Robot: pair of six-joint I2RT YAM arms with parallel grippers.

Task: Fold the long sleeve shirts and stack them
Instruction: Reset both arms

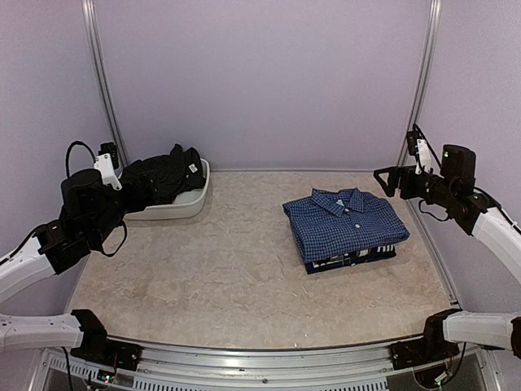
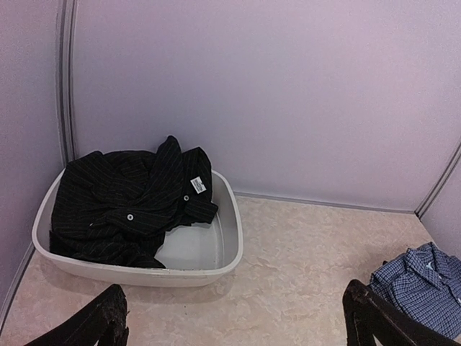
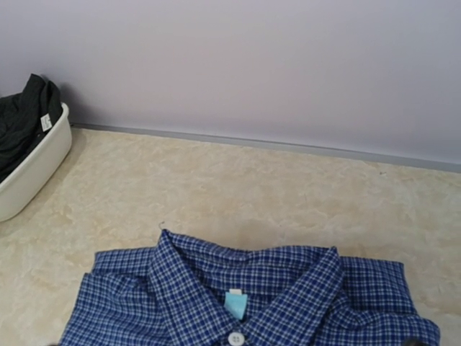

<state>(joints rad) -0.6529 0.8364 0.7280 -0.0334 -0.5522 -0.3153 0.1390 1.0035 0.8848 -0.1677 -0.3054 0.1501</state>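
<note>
Black is the colour of the work left. The black shirt (image 2: 130, 205) lies crumpled and unfolded in the white tub (image 2: 216, 267), heaped toward the tub's left end with a tagged flap hanging into the bare right end. Well to the right of the tub, the blue shirt (image 1: 346, 220) lies folded flat with its collar up. It rests on the black-and-white check shirt (image 1: 358, 257), of which only a front edge shows. Stacked so, the two look finished, and the pile waits for a third layer.

The left gripper (image 2: 234, 306) hovers just in front of the tub and faces it, fingers spread wide and holding nothing, which suits a reach inside. The right gripper (image 1: 389, 181) hangs far to the right of the tub, above the stack, touching no cloth. Its fingers are wide apart.

The tub sits tight in the corner of the back and left walls, so the approach is likely from the front or from above, and its rim could catch a dragged sleeve. Between the tub and the stack, and nearer than the tub, the table (image 1: 220, 277) offers a broad bare stretch for spreading and folding the shirt.
</note>
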